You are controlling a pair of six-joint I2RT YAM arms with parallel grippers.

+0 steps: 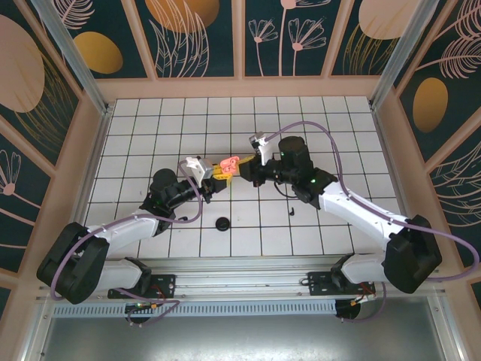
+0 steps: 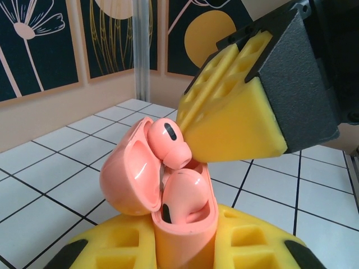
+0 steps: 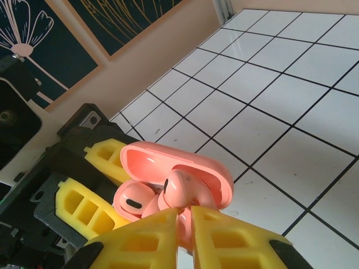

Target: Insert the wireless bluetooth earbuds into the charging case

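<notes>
Mid-table: left end effector (image 2: 182, 246) clamps case (image 2: 126, 174); right end effector (image 3: 184, 224) clamps earbud (image 2: 168, 140), head caseward.

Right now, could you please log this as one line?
left gripper: jaws shut on charging case | right gripper: jaws shut on pink earbud at case mouth | second earbud: seated

White tiled floor (image 1: 150, 128) with black grid lines. One black round disc (image 1: 222, 224) lies flat on a tile near the front edge, left of centre. Dark floral wall panels (image 1: 195, 37) in pale frames enclose three sides. An aluminium post (image 1: 75, 56) stands at each rear corner.
</notes>
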